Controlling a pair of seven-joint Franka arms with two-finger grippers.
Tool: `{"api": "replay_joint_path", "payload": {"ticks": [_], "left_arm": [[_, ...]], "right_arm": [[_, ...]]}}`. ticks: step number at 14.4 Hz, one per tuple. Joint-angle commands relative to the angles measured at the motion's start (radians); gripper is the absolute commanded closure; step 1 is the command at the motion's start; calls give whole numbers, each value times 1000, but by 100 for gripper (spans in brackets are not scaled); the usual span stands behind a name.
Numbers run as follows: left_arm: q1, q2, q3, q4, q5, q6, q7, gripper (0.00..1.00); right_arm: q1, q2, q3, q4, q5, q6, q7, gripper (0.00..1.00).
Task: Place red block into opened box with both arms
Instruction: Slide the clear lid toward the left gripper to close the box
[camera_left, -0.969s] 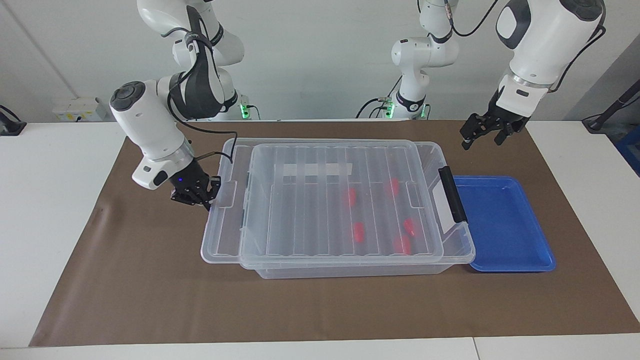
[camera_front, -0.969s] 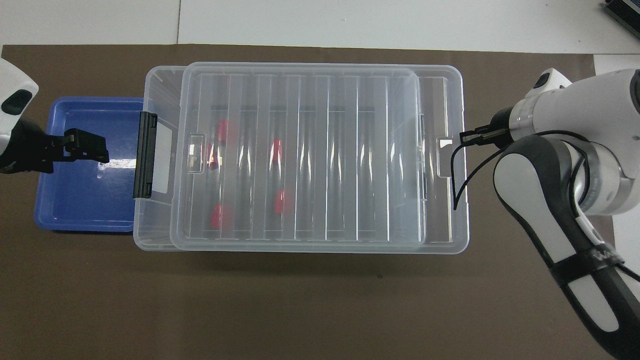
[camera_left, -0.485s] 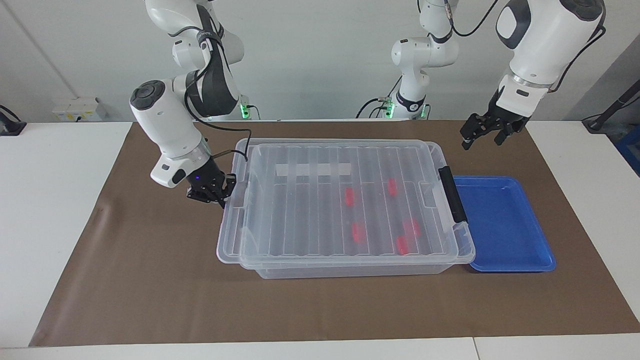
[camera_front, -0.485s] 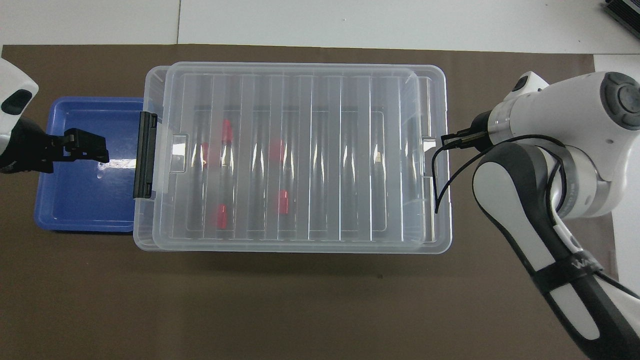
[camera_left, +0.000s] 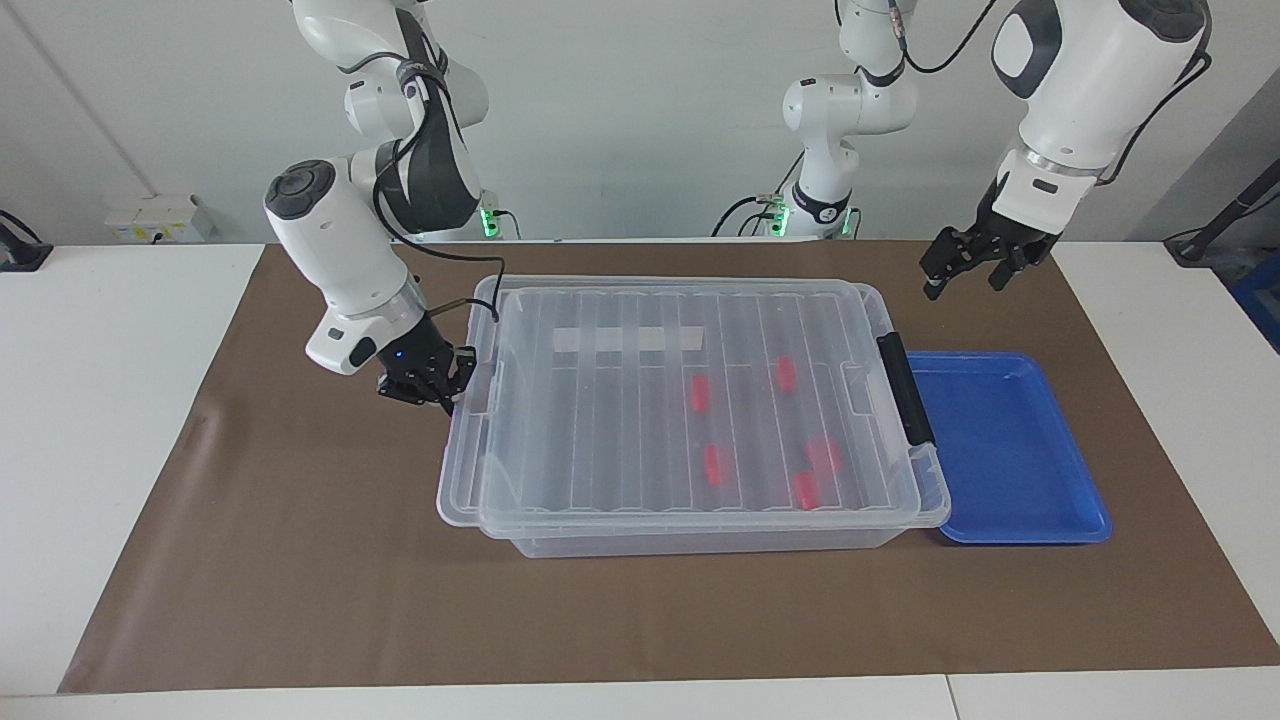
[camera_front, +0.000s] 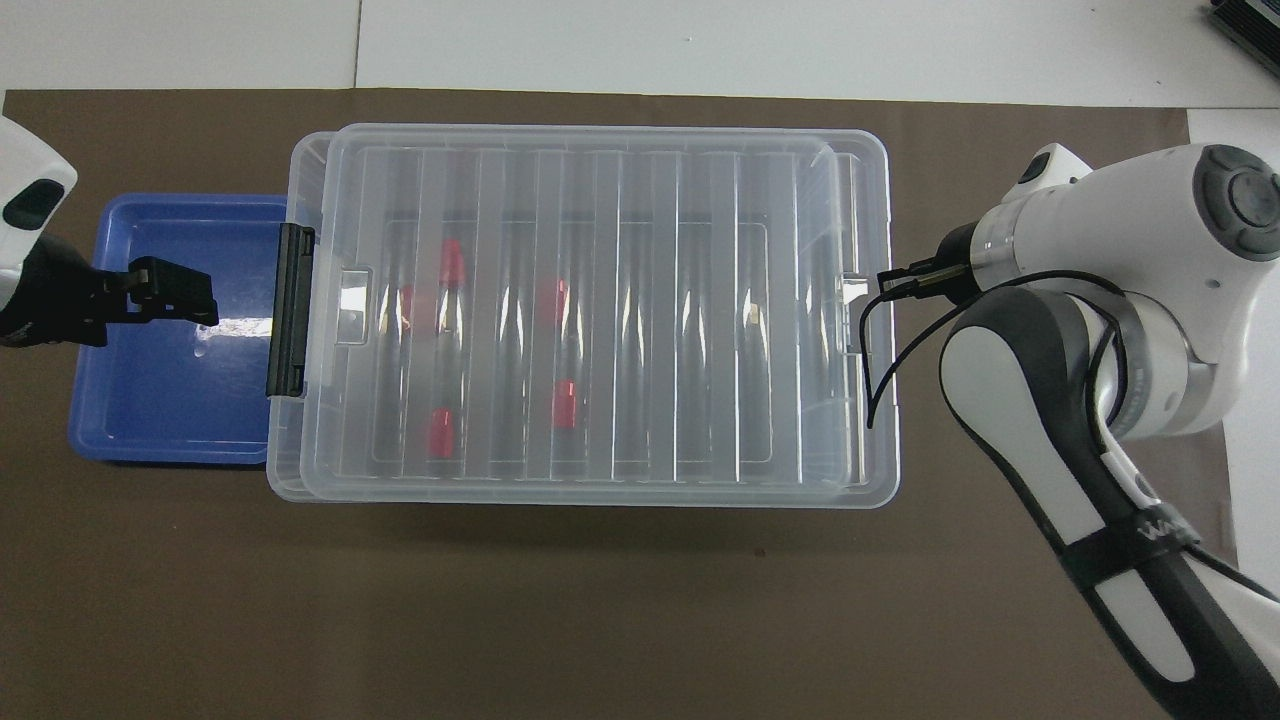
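The box is a clear bin on the brown mat, and its ribbed lid lies almost squarely over it. Several red blocks lie inside under the lid, toward the left arm's end, also showing from above as red blocks. My right gripper is shut, low at the lid's end tab, its tips against it. My left gripper hangs open and empty in the air over the blue tray's end of the table.
A shallow blue tray sits against the box's end with the black handle bar. A brown mat covers the table. The right arm's elbow and black cable hang beside the box's other end.
The right gripper moved toward the left arm's end, and the lid slid with it from an offset position to nearly flush over the box. The left arm stayed still.
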Motion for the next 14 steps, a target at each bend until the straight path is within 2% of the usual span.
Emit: {"api": "replay_joint_path", "payload": {"ticks": [1,14], "left_arm": [[4,-24,1,-33,-20,23,-8,0],[3,-24,3,-33,-15,23,-2,0]], "right_arm": [[13,0,0,-8,60,14,15,100],[13,-1,0,-8,71,9,15,100]]}}
